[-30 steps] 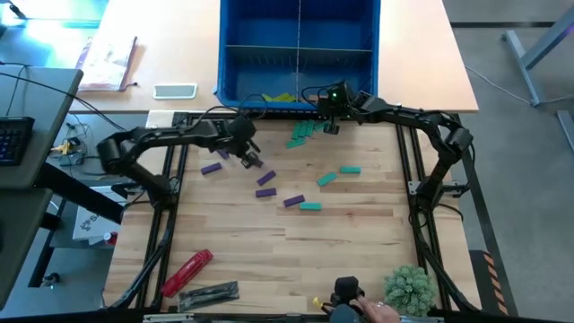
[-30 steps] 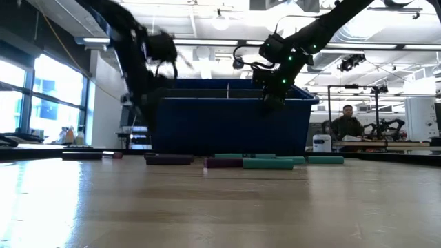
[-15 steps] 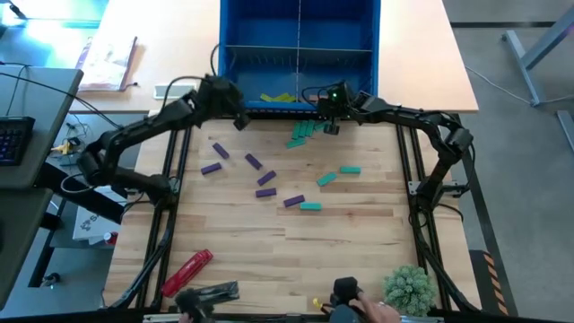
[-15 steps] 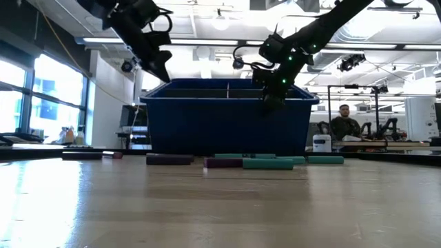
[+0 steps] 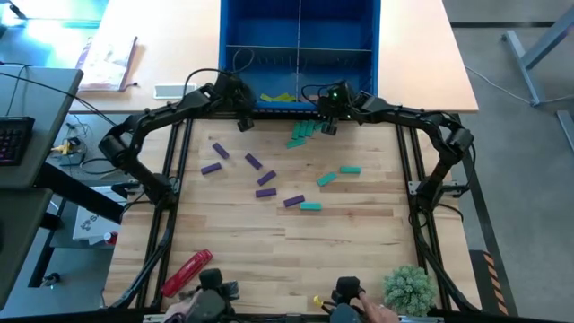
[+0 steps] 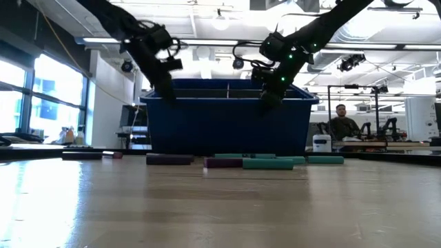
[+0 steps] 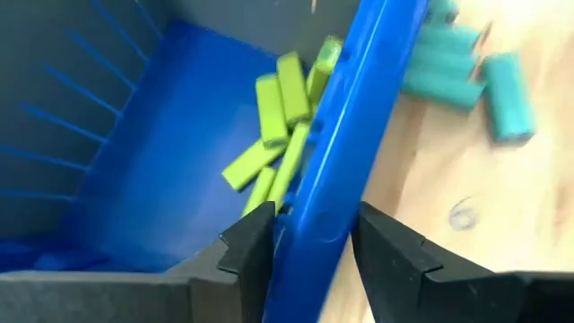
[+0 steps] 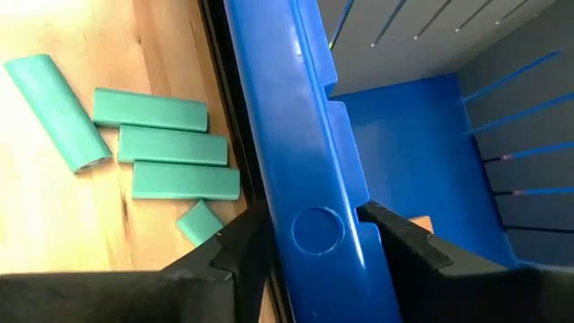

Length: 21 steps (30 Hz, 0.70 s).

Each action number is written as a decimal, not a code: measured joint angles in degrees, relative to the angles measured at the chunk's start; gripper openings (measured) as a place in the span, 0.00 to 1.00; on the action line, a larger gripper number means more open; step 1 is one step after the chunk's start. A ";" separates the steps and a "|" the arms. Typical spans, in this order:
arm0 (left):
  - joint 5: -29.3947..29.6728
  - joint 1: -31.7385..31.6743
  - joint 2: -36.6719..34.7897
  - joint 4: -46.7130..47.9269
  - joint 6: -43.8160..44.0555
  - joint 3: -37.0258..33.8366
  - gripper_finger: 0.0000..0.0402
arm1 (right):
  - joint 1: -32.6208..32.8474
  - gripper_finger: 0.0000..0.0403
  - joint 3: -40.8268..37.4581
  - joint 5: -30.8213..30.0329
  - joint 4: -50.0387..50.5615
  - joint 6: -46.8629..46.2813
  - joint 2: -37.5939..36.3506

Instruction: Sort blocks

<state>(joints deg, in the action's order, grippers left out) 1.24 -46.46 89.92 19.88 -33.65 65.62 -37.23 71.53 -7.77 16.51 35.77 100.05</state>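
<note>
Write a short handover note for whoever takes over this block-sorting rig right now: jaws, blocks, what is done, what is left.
Left gripper: over the blue bin's near wall, jaws open either side of the rim, nothing held.
Right gripper: same wall, further right, jaws open astride the rim, empty.
Done: yellow-green blocks lie inside the bin's front left compartment.
Left: a cluster of teal blocks on the table just outside the bin wall, three more teal blocks mid-table, and six purple blocks scattered on the wood.
</note>
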 joint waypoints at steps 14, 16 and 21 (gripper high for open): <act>-0.25 0.62 0.66 2.83 -3.14 0.00 0.31 | 1.45 0.44 -0.02 -3.26 2.42 2.96 -1.78; 0.33 0.72 0.66 2.89 -3.15 -0.02 0.31 | 2.08 0.44 -0.02 -4.45 3.52 3.14 -2.47; 0.50 0.72 0.66 3.13 -3.14 -0.06 0.31 | 3.78 0.44 0.00 -7.39 6.94 3.53 -4.46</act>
<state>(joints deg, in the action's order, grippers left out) 1.74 -45.74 90.59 23.01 -36.79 65.56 -33.45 71.53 -15.16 23.45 39.30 95.59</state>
